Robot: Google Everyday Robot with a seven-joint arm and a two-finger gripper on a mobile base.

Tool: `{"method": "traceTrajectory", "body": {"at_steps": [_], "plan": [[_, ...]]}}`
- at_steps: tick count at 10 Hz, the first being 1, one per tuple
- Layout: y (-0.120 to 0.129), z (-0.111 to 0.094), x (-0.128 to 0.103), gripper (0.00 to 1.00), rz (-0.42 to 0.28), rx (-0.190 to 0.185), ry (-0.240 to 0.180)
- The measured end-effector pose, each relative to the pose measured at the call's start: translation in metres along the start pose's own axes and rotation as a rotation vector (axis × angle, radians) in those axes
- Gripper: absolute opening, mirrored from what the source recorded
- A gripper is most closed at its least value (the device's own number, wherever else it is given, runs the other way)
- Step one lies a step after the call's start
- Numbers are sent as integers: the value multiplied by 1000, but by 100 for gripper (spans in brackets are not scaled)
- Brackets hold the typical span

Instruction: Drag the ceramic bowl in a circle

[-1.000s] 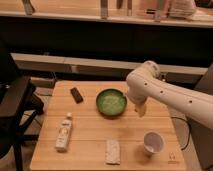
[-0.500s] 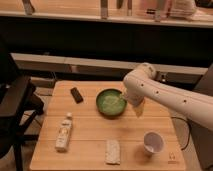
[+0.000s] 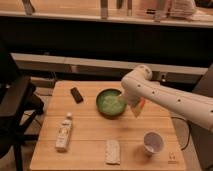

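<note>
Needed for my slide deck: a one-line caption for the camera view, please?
Everyday Robot's gripper at the rim of the green ceramic bowl on a wooden table.

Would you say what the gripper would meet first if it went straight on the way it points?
Probably the ceramic bowl, at its right rim; the gripper points down there, though depth is unclear.

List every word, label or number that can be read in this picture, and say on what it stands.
None can be read.
Label on the bottle: too blurred.
Small mark at the corner of the table: too blurred.
The gripper, at the right rim of the ceramic bowl, shows no text.
</note>
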Motion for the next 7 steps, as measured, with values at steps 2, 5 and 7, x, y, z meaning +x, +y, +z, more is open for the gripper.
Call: {"method": "traceTrajectory", "body": {"at_steps": [2,5,7], "plan": [[-1,8,2,80,-9,-5,-7],[1,18,5,80,-14,-11,-16],[2,26,4,80,-18,-13,-28]]}}
